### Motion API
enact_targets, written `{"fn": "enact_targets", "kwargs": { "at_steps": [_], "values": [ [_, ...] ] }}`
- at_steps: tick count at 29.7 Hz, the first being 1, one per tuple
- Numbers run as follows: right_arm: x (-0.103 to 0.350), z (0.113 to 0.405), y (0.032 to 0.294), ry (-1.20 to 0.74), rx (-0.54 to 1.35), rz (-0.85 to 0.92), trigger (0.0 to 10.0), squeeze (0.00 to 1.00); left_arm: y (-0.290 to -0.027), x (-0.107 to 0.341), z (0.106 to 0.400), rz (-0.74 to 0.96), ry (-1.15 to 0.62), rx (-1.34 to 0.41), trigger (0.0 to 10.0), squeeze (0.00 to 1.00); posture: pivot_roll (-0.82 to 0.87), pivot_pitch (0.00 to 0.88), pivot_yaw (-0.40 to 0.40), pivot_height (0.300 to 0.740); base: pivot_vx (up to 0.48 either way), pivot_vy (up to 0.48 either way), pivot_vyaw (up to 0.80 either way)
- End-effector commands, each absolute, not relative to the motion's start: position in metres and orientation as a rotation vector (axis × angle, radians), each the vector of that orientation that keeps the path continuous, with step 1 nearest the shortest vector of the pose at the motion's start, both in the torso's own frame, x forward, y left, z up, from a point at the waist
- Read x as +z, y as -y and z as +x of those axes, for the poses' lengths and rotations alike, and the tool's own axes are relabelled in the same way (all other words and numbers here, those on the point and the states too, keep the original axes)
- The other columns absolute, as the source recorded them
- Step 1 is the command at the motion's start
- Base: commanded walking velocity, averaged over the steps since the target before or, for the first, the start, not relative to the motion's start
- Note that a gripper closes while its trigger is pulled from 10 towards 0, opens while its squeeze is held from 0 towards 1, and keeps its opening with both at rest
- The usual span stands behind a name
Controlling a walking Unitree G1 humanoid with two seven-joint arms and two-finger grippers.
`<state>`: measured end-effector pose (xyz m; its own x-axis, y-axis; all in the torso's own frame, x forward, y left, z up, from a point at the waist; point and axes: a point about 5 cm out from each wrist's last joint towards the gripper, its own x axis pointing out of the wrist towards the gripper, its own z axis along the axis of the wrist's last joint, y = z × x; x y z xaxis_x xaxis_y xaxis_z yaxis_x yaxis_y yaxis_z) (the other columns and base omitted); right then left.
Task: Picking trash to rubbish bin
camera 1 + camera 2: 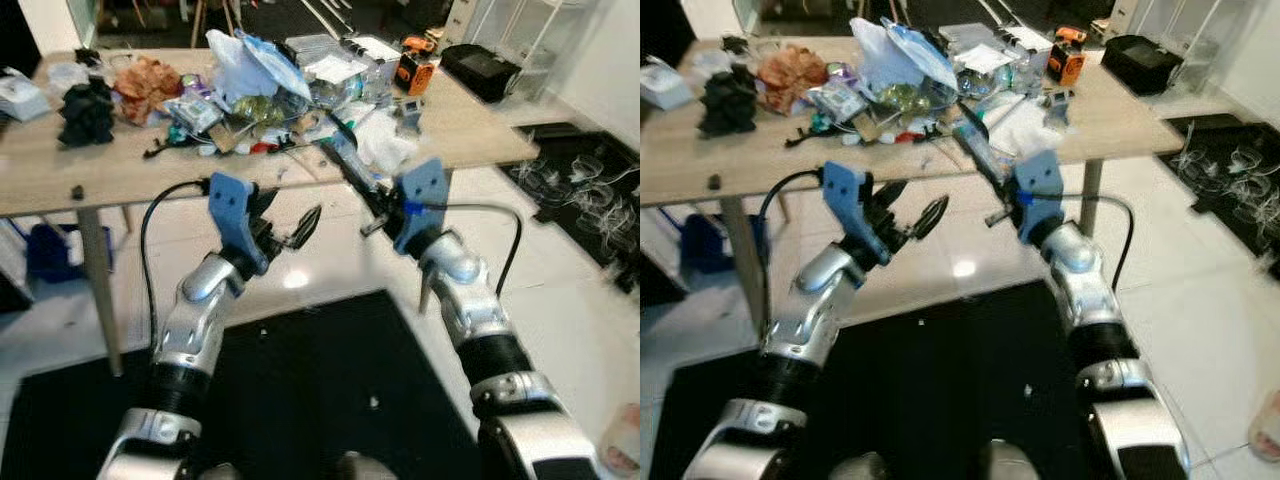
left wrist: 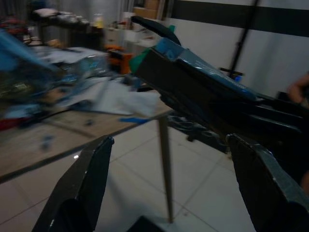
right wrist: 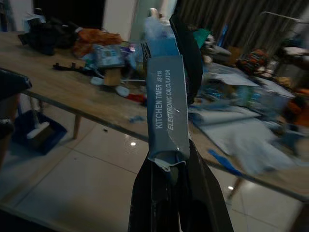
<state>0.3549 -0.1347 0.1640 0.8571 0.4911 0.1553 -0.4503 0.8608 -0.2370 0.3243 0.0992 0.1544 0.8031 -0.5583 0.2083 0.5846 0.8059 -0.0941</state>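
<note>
while the right gripper (image 1: 350, 170) is clamped on a long, flat blue box (image 3: 166, 113), the box runs lengthwise along the two black fingers, so its long axis points up and away from the wrist toward the table (image 1: 130, 180). the box is off the tabletop, hanging in the air just in front of the table's near edge. no rubbish bin can be made out in any of these pictures, so the relation the coming move turns on, which way the bin lies from the held box, cannot be told; my guess is that the robot must turn away from the table to find it.

the left gripper (image 1: 290, 225) hovers beside the right one at about the same height, its fingers spread wide with nothing between them. it is the free arm and stands near the heap of litter (image 1: 260, 95) on the table, yet the right arm is the one already loaded.

white lettering on the face of the box reads "kitchen timer", "electronic calculator" and a smaller "js-118", printed along the box's length. other packets on the table are too blurred to read. an orange tool (image 1: 415, 65) sits at the table's far side.
</note>
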Motion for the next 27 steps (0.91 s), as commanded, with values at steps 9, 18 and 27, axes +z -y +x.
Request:
{"fn": "enact_targets", "kwargs": {
  "at_steps": [9, 18, 27],
  "values": [
    [0.1601, 0.3560, 0.1430, 0.183, 0.470, -0.189, 10.0, 0.00, -0.0934, 0.1527, 0.3242, -0.137, 0.163, -0.646, 10.0, 0.00, -0.06, 0.000, -0.073, 0.740, 0.000, 0.000, -0.80],
    [0.1598, 0.3564, 0.1432, 0.177, 0.471, -0.188, 10.0, 0.00, -0.0927, 0.1523, 0.3242, -0.137, 0.162, -0.652, 10.0, 0.00, -0.06, 0.000, -0.074, 0.740, 0.000, 0.000, -0.80],
    [0.1596, 0.3555, 0.1433, 0.179, 0.480, -0.201, 10.0, 0.00, -0.0918, 0.1508, 0.3234, -0.154, 0.158, -0.657, 10.0, 0.00, -0.08, 0.000, -0.054, 0.740, 0.000, 0.000, -0.80]
  ]
}}
